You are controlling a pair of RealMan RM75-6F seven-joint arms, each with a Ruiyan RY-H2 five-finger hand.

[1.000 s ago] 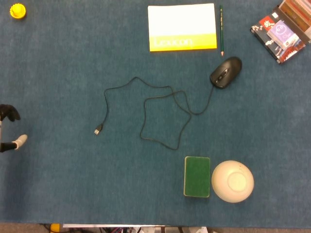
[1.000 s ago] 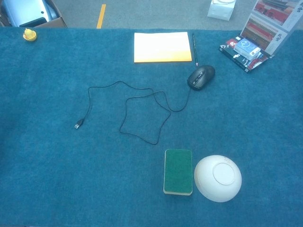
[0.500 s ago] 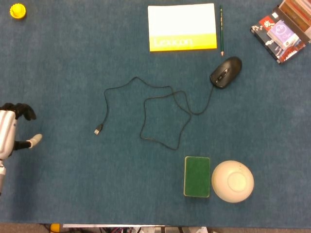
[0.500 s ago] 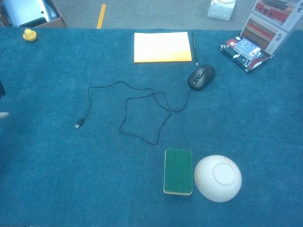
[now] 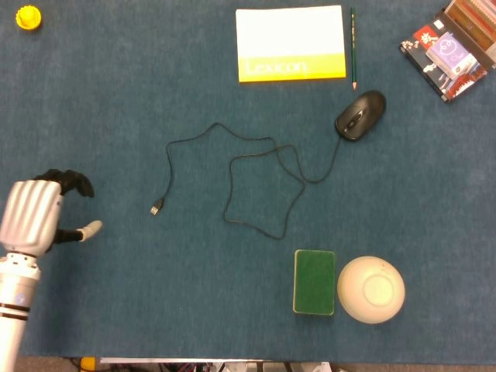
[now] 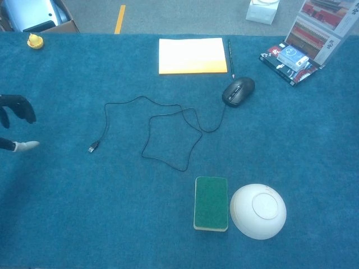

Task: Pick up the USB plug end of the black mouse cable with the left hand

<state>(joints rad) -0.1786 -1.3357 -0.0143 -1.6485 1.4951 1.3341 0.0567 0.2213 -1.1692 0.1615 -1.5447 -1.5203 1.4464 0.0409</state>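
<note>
— Where is the USB plug [image 5: 156, 208] lying?

— Flat on the blue table [image 5: 116, 310], at the loose end of the cable [image 5: 252, 182], well down-left of the black mouse [image 5: 360, 115]. It is untouched.

— So how far along am I?

— Barely begun, I judge. My left hand [image 5: 39, 213] sits well left of the plug, empty, fingers [image 5: 74, 183] parted and thumb out — reach, pinch and lift all remain.

— Any room to move?

— Open cloth lies between my hand and the plug. The cable's loops run right of the plug; the green sponge [image 5: 314, 282] and white bowl [image 5: 370, 289] sit well down-right. The table's near edge is far below it. My right hand is out of sight.
</note>
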